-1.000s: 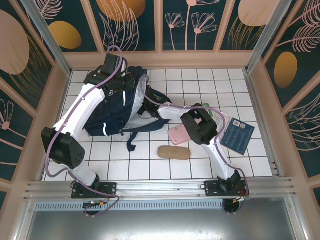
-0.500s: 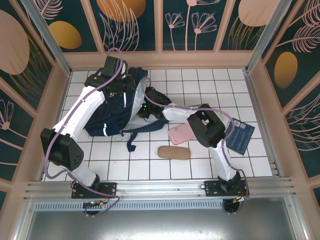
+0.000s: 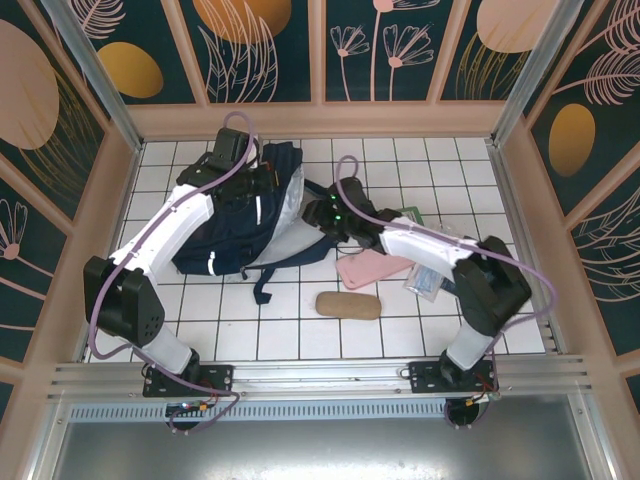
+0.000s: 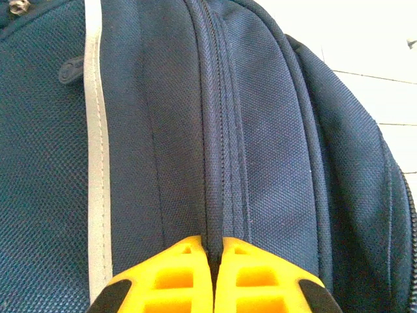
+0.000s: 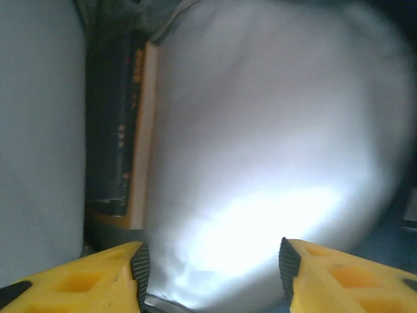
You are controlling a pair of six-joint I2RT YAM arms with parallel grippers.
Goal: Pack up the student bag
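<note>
Found left gripper (image 4: 215,251) clamped shut on a raised seam fold of the student bag (image 3: 215,240). Yellow fingers (image 4: 163,277) pressed together, navy cloth pinched between them. Placed it, from the top view, at the bag's far end, above the open mouth.

Found right gripper (image 5: 212,261) open, fingers set well apart, with pale lining (image 5: 273,130) bright and blurred across the gap. Could not tell whether either finger touched that lining. Placed it, from the top view, right at the bag's mouth, on the side facing the right arm. Spotted a dark book (image 5: 120,143) with an orange edge standing inside the bag, just left of the lining in the wrist view.

Logged the bag lying on the white-tiled table (image 3: 500,180), left of centre and toward the far wall. Noted coarse navy weave, a white stripe (image 4: 98,163) running along it, and parallel stitched seams beside the pinched fold. Saw grey-white lining showing at the mouth and a strap (image 3: 262,280) trailing toward the near edge.

Marked a pink case (image 3: 372,270) just right of the bag, partly under the right arm. Marked a tan pouch (image 3: 348,305) nearer the arm bases, apart from the bag. Marked a clear packet (image 3: 425,278) against the right arm's forearm.
</note>
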